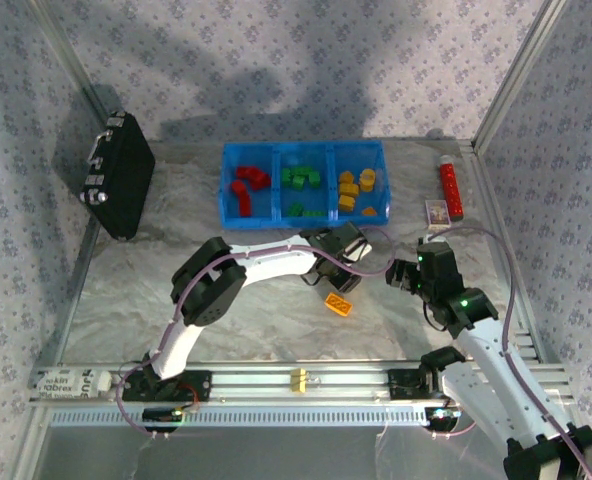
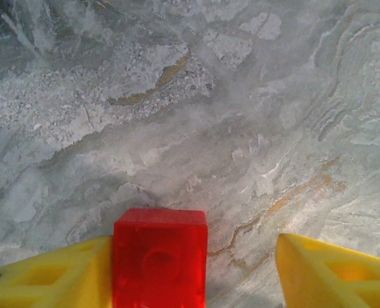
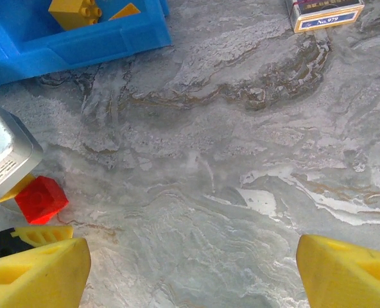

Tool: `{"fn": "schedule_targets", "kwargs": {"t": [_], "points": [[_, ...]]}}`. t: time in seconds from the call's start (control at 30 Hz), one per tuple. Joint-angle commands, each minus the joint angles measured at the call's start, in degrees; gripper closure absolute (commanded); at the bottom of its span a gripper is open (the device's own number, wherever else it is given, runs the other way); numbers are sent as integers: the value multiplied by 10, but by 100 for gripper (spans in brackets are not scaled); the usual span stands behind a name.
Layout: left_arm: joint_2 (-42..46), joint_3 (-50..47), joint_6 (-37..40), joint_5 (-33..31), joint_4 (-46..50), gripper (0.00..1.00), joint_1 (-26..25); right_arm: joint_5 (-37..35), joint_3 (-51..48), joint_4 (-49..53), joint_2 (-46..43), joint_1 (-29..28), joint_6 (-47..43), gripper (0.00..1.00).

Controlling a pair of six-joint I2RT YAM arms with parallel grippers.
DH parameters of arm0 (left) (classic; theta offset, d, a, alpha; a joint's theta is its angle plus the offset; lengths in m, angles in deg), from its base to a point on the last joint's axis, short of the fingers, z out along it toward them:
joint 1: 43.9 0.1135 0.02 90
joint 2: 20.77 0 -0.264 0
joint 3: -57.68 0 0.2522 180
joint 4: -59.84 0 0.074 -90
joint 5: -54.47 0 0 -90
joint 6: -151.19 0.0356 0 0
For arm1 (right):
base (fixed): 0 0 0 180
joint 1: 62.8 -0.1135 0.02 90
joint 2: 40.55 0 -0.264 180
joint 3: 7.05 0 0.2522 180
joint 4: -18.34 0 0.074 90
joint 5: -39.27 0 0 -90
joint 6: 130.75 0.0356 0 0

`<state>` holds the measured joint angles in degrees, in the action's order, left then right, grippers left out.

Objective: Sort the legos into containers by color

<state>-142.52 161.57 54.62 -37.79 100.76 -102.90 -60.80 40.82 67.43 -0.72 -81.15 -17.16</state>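
Step in hand, as judged: pick-up of one small red studded plastic brick from the grey marbled worktop.

Brick found between the yellow fingers of the left claw, pressed against one finger, with a clear gap to the other. Claw half-wide, grip not yet made. Cannot tell whether resting on the worktop or just off it.

Right claw wide, holding nothing, hanging over bare worktop just beside the left claw.

Next move judged to call for:
- closing squarely on the brick and lifting clear;
- carrying over the near wall of the bright blue rectangular plastic bin;
- releasing into its left compartment, already stocked with red bricks, not the middle (green) or the right (yellow).

One orange studded brick loose on the worktop, near the left claw on its near side.

Room for moving:
- Open worktop between claws and bin.
- Bin wall to be cleared in height.
- Black hard case well apart at the left.
- Red cylinder tube and small card box beyond the bin's right end, off the likely path.
- Closeness of the right claw noted as the one hazard on lifting.
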Motion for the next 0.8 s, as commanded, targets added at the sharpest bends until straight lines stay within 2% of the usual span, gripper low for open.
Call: {"fn": "schedule_targets", "kwargs": {"t": [0.0,0.17,0.3,0.47,0.77], "points": [[-16,17,9,-5,16,39,-2,7,-5,-6,-4,4,8,14],[-21,11,9,-9,10,44,-1,11,-8,-6,-4,6,8,14],[-16,6,5,-16,7,57,0,15,-9,-22,-5,6,11,14],[13,-13,6,-20,-6,65,9,17,-11,-23,-6,7,12,14],[110,-78,0,-9,-42,70,54,24,-17,-28,-5,7,14,15]]}}
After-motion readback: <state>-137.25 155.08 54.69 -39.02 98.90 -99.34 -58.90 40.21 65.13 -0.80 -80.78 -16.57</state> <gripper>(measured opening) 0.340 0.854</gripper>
